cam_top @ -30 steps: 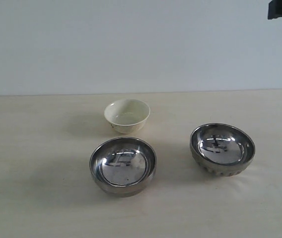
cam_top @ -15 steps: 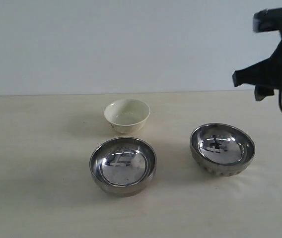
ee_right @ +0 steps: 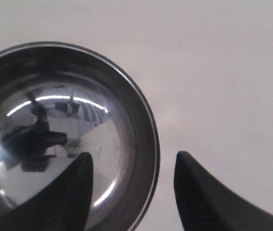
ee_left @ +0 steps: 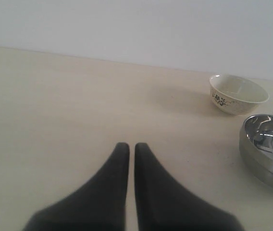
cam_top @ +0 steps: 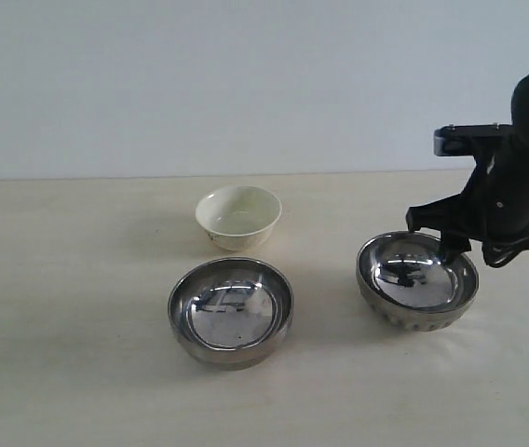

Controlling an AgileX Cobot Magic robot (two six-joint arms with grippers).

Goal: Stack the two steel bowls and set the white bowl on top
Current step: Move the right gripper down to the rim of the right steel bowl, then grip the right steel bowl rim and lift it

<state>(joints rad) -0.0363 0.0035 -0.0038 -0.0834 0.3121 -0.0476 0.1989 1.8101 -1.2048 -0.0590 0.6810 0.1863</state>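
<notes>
Two steel bowls rest on the table: a smooth one [cam_top: 231,312] at centre front and a ribbed one [cam_top: 417,279] to the right. The white bowl [cam_top: 237,216] stands behind the smooth one. My right gripper [cam_top: 454,247] hangs open over the ribbed bowl's [ee_right: 64,134] far right rim, one finger [ee_right: 76,187] inside, the other [ee_right: 194,187] outside. In the right wrist view the gripper [ee_right: 134,161] straddles that rim without touching. My left gripper [ee_left: 128,147] is shut and empty over bare table, away from the white bowl [ee_left: 238,94] and smooth steel bowl [ee_left: 268,149].
A cream tabletop [cam_top: 78,307] runs back to a pale wall [cam_top: 199,84]. Only the three bowls stand on it. The left arm is outside the exterior view.
The right arm has come down from the upper right corner to the ribbed steel bowl's rim. The bowls have not moved.
</notes>
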